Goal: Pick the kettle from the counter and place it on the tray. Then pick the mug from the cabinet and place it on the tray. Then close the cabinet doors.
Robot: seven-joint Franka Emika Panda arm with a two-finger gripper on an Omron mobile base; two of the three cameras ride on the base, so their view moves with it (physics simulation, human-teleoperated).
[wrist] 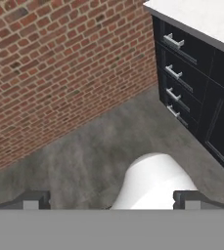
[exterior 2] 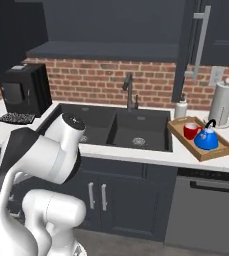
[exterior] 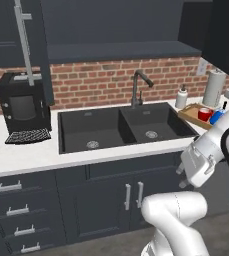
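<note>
Over at the right of the right base view, the wooden tray (exterior 2: 225,151) on the counter (exterior 2: 136,159) holds the red mug (exterior 2: 191,131) and, just beside it, the blue kettle (exterior 2: 206,139). The gripper (wrist: 112,199) hangs spread wide, grasping nothing, over grey floor (wrist: 74,156). A cabinet door (exterior 2: 193,45) stands ajar

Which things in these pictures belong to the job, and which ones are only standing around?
Belong to the job:
kettle, on the tray
mug, on the tray
cabinet doors, open
counter
gripper, open, empty

Only standing around:
coffee machine
paper-towel roll
soap bottle
sink
tap
</note>
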